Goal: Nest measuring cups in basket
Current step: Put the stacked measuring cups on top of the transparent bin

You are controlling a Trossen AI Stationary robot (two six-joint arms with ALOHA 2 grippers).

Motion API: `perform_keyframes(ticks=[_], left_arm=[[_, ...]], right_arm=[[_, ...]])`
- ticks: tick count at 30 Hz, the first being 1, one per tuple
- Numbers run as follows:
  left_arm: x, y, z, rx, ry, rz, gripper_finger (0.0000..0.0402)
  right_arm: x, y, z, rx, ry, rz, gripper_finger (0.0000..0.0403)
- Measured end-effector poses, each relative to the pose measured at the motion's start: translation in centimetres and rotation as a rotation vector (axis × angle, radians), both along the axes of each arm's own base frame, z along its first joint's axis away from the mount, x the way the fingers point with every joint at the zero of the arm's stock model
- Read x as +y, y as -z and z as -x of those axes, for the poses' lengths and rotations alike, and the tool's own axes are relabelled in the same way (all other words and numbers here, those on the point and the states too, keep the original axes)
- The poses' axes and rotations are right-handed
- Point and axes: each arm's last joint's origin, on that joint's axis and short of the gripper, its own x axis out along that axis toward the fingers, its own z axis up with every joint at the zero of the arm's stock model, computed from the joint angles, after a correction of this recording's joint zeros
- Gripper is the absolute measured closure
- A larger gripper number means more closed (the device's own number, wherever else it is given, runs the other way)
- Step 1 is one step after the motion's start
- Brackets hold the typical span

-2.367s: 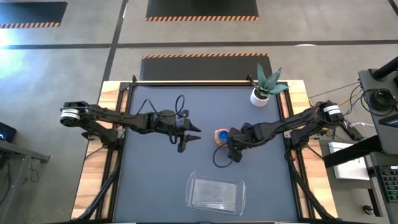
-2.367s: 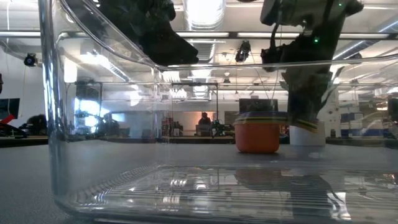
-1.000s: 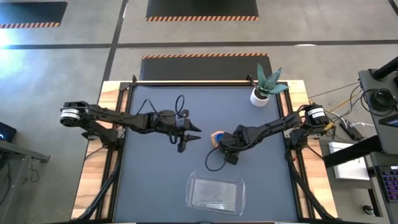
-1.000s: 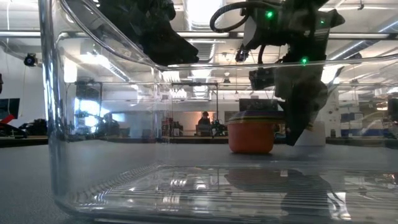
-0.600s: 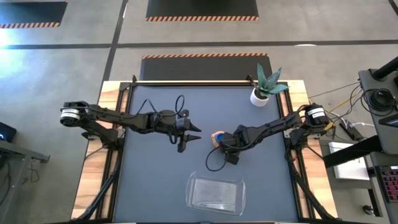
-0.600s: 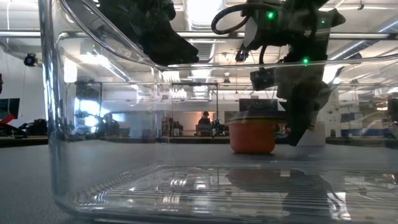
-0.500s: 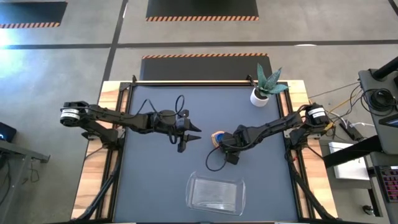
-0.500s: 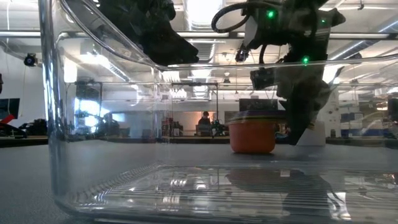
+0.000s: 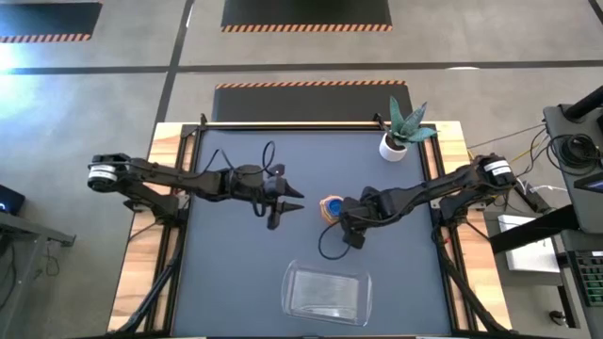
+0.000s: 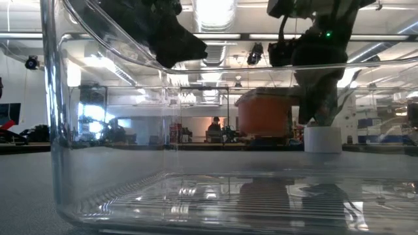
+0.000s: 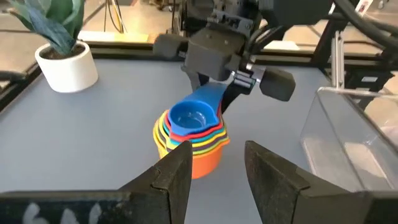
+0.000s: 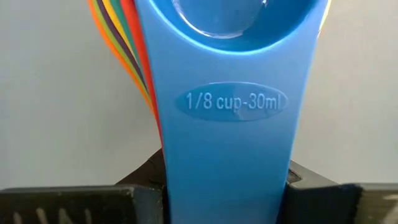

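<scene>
All cups are already one nested stack (image 11: 191, 138), blue on top, orange outermost, so only one carry is needed. Right gripper (image 9: 345, 218) has its fingers closed on the stacked handles; the bowls stick out just ahead of the fingertips. In the low view the stack hangs clear of the table (image 9: 236, 273), prob lifted for transfer. Basket (image 9: 327, 295) sits nearby, well apart from the fingers, nothing in it yet. Left gripper (image 9: 288, 203) waits w/ fingers (image 11: 173, 180) partly spread, holding nothing; stack lies ahead of them, not betw them. Gripping by the handles likely keeps the nest together. White plant pot (image 9: 393, 147) stays out of the way.
</scene>
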Motion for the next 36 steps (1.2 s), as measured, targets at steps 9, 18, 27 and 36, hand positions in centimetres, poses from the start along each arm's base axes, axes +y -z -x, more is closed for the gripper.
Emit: perform_keyframes(ticks=[9,18,27,36], left_arm=[[0.0,-0.9,0.7,-0.032,0.001,0.000,0.0272],[-0.1,-1.1,2.8,-0.111,0.002,-0.007,0.0272],[-0.1,-0.9,6.0,-0.267,-0.010,-0.002,0.0272],[0.1,-0.8,6.3,-0.268,-0.024,0.002,0.0272]], right_arm=[[0.8,-0.1,0.2,-0.005,-0.015,-0.006,0.0281],[1.9,-0.1,0.5,-0.007,-0.026,-0.014,0.0281],[3.4,-2.2,-0.1,-0.073,-0.056,-0.036,0.0281],[6.0,-5.8,-0.5,-0.138,-0.084,-0.041,0.0281]])
